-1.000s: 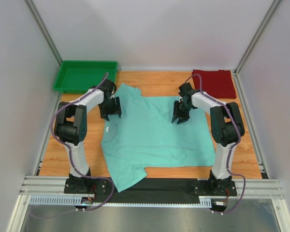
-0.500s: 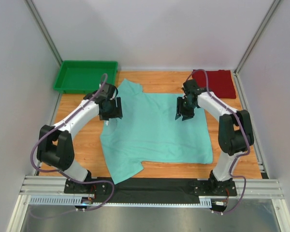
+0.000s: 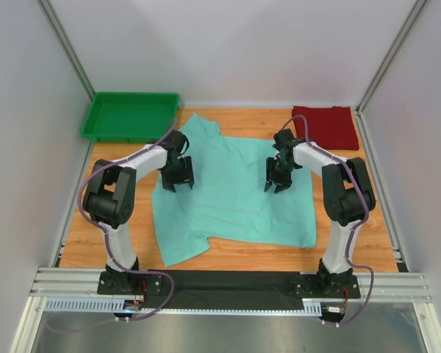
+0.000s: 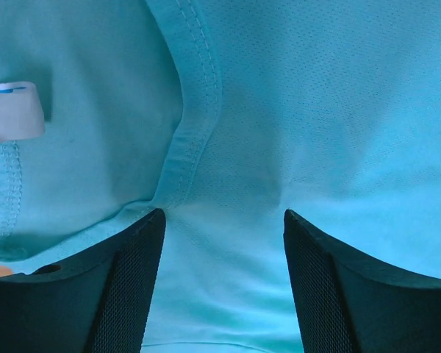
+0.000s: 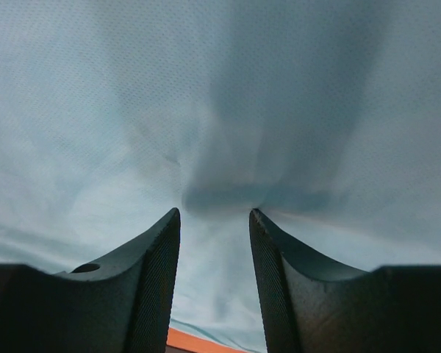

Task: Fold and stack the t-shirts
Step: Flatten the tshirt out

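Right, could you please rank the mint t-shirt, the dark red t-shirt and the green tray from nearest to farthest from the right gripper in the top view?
1. mint t-shirt, directly under the right gripper.
2. dark red t-shirt, far right corner.
3. green tray, far left corner.

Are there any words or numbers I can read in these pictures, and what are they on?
No text can be read anywhere.
Neck label on the mint shirt: a tiny blue mark, too blurred to read.
Red shirt: no writing shows.
Green tray: no writing shows.
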Robot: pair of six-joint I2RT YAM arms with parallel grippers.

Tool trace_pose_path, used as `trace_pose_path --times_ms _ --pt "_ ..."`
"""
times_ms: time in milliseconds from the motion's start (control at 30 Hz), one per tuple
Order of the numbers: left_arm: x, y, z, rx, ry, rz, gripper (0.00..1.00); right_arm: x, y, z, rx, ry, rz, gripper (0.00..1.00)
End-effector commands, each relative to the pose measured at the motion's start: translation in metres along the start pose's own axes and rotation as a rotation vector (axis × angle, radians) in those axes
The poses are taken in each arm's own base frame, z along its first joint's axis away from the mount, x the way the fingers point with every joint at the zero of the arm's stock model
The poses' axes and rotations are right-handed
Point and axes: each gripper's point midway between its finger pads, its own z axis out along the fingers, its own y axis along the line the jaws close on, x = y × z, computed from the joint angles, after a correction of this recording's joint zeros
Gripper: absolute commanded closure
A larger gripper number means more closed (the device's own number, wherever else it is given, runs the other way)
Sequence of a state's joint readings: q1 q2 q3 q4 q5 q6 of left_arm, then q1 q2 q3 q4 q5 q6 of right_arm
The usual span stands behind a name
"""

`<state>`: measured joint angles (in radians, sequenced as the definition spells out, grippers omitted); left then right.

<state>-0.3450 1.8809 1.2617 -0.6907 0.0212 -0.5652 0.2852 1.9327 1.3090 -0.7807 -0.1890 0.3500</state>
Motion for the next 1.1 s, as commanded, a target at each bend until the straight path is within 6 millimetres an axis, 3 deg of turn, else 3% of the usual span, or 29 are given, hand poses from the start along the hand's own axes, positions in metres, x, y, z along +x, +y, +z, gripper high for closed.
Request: trace_pose_path --times_ms 0,100,167,200,267,300,333,367,400,433,467,500,533,600,633,667,767,800,867,1067 --pt "-0.032 0.008 -0.004 -0.037 -0.057 0.041 0.27 -0.033 0.012 0.009 -0.012 -0.041 -0.028 0.55" --pt "-0.042 0.009 -0.026 -0.048 -0.095 0.056 0.26 -0.051 0.021 -0.008 -0.014 -0.079 -0.053 0.55" --pt "-0.034 0.011 -0.039 -0.04 -0.092 0.047 0.23 -0.051 0.017 -0.022 0.016 -0.1 -0.055 0.55" --pt "-0.033 0.007 -0.059 -0.007 -0.126 0.025 0.22 -0.053 0.014 -0.039 0.038 -0.14 -0.053 0.55" --pt "-0.008 0.017 -0.068 -0.007 -0.108 -0.003 0.2 -0.036 0.003 -0.048 0.076 -0.129 -0.029 0.52" --pt "-0.004 0.018 -0.088 0.019 -0.156 -0.038 0.2 -0.029 0.001 -0.052 0.085 -0.13 -0.018 0.5" --pt "0.02 0.03 -0.084 -0.006 -0.119 -0.059 0.2 -0.023 0.002 -0.065 0.071 -0.156 0.009 0.45" --pt "0.03 0.035 -0.087 -0.007 -0.118 -0.084 0.21 -0.015 0.0 -0.067 0.066 -0.151 0.038 0.41" --pt "0.038 0.038 -0.098 0.013 -0.146 -0.107 0.22 0.006 -0.01 -0.061 0.073 -0.11 0.069 0.36" --pt "0.051 0.044 -0.098 0.007 -0.127 -0.163 0.23 0.016 -0.003 -0.068 0.014 -0.103 0.094 0.27" --pt "0.073 0.055 -0.089 -0.017 -0.083 -0.195 0.25 0.02 -0.007 -0.069 -0.022 -0.098 0.17 0.24" --pt "0.08 0.06 -0.094 -0.01 -0.096 -0.23 0.26 0.042 -0.016 -0.059 -0.037 -0.037 0.223 0.23" --pt "0.097 0.075 -0.086 -0.047 -0.059 -0.304 0.27 0.044 -0.006 -0.07 -0.141 -0.051 0.253 0.22" --pt "0.103 0.09 -0.087 -0.06 -0.084 -0.391 0.3 0.05 -0.023 -0.073 -0.177 -0.06 0.376 0.23" --pt "0.109 0.099 -0.079 -0.064 -0.086 -0.433 0.3 0.062 -0.033 -0.071 -0.162 -0.055 0.408 0.25" --pt "0.106 0.107 -0.079 -0.049 -0.093 -0.491 0.31 0.061 -0.043 -0.081 -0.153 -0.101 0.441 0.27" --pt "0.091 0.121 -0.075 -0.021 -0.144 -0.54 0.34 0.076 -0.076 -0.082 -0.082 -0.12 0.551 0.35" --pt "0.082 0.121 -0.07 -0.011 -0.158 -0.532 0.35 0.082 -0.082 -0.079 -0.071 -0.111 0.595 0.45" --pt "0.077 0.11 -0.065 0.051 -0.132 -0.501 0.38 0.099 -0.099 -0.07 -0.068 -0.079 0.707 0.55" --pt "0.085 0.106 -0.047 0.064 -0.054 -0.509 0.4 0.108 -0.107 -0.069 -0.129 -0.084 0.79 0.57"
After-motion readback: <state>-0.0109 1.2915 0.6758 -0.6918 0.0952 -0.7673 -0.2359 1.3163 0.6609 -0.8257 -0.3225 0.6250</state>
